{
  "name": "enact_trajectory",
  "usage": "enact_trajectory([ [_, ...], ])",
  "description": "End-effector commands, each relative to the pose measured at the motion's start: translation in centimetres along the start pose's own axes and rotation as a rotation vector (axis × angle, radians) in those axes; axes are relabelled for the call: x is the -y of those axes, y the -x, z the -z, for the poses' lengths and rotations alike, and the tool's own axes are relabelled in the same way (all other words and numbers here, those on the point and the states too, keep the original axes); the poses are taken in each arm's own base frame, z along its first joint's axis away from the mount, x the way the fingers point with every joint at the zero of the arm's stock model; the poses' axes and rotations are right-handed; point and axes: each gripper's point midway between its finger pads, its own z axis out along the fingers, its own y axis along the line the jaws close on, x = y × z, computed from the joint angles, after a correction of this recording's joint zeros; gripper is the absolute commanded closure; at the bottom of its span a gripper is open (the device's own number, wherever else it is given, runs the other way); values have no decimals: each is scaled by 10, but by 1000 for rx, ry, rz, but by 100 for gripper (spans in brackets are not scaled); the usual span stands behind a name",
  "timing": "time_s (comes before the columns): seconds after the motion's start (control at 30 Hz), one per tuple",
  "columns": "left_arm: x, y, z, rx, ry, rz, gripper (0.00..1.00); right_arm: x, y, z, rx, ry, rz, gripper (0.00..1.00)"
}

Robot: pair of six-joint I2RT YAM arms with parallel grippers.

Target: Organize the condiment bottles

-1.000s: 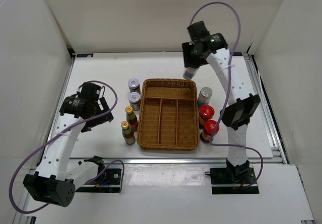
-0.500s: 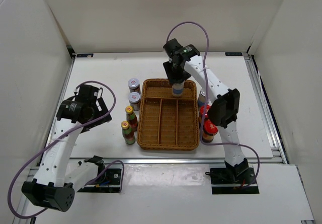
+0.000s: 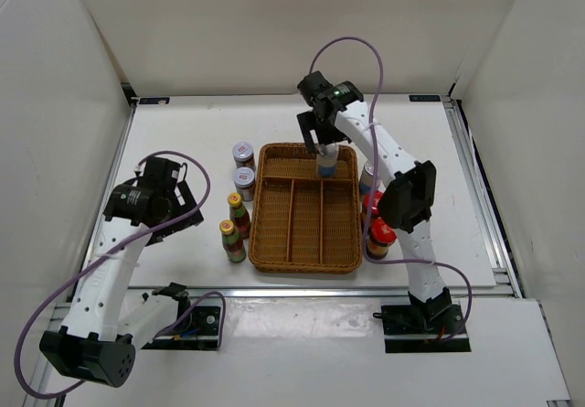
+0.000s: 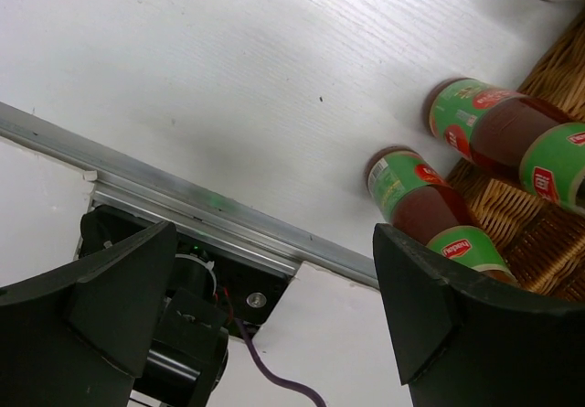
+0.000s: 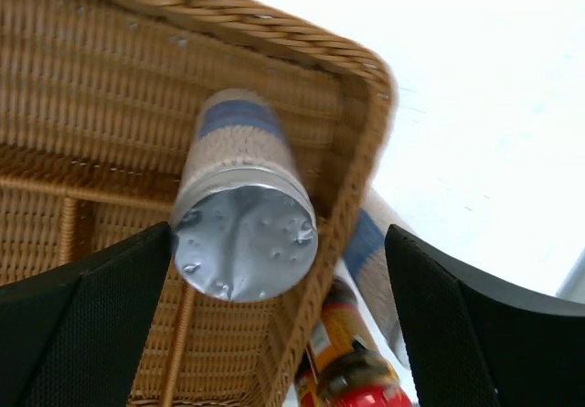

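Centrally on the white table sits a brown wicker divided tray, with one wide compartment across its far end and three long ones nearer. The right arm reaches over that far end. The right gripper hangs with its black fingers spread to either side of a silver-capped bottle with a blue label, a clear gap only on the right side. That bottle stands in the wide compartment, close to its right corner. A second silver-capped bottle stands just outside the tray's right wall, with two dark red-capped bottles nearer. The left gripper is spread wide over the table, pinching nothing. Left of the tray stand two slim yellow-capped bottles and, farther back, two short purple-lidded jars.
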Motion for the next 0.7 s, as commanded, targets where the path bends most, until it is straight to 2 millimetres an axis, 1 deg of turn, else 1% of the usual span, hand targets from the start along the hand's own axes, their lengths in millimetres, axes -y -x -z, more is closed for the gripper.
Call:
enact_trajectory([
  [0.0, -5, -7, 2, -8, 5, 18, 0, 59, 15, 73, 140, -128, -163, 0],
  [0.03, -5, -7, 2, -8, 5, 18, 0, 74, 15, 87, 162, -162, -202, 0],
  [0.07, -5, -7, 3, -1, 0, 20, 0, 93, 13, 91, 163, -194, -242, 0],
  [0.1, -5, -7, 3, -1, 0, 29, 0, 100, 11, 93, 158, -180, -262, 0],
  [0.13, -6, -10, 1, -9, 6, 27, 0, 107, 0, 94, 133, -168, -273, 0],
  [0.17, -6, -9, 3, 0, -1, 30, 0, 123, -8, 90, 101, -169, -310, 0],
  [0.2, -6, -9, 3, 1, -1, 30, 0, 128, -16, 86, 71, -156, -323, 0],
  [0.23, -6, -9, 3, 1, -1, 30, 0, 128, -25, 87, 45, -101, -342, 0],
  [0.27, -7, -12, 1, -7, 4, 28, 0, 136, -46, 71, -29, -99, -366, 0],
  [0.3, -7, -12, 1, -7, 4, 28, 0, 136, -55, 65, -55, -71, -370, 0],
  [0.33, -7, -12, 1, -7, 4, 28, 0, 136, -55, 67, -29, -35, -395, 0],
  [0.37, -7, -12, 1, -7, 4, 28, 0, 141, -63, 60, -49, -12, -413, 0],
  [0.4, -7, -12, 1, -7, 4, 28, 0, 132, -82, 47, -113, 24, -415, 0],
  [0.43, -7, -12, 1, -7, 4, 28, 0, 132, -86, 42, -116, 35, -425, 0],
  [0.5, -7, -12, 1, -7, 4, 28, 0, 132, -100, 33, -154, 37, -434, 0],
  [0.53, -7, -12, 1, -7, 4, 28, 0, 129, -114, 24, -198, 49, -440, 0],
  [0.57, -6, -12, 1, -12, -3, 28, 0, 123, -113, 23, -190, 85, -444, 0],
  [0.6, -6, -12, 1, -12, -3, 28, 0, 121, -114, 23, -184, 95, -446, 0],
  [0.63, -6, -12, 1, -12, -3, 28, 0, 120, -115, 18, -184, 95, -446, 0],
  [0.67, -6, -12, 1, -12, -3, 28, 0, 119, -114, 22, -171, 106, -448, 0],
])
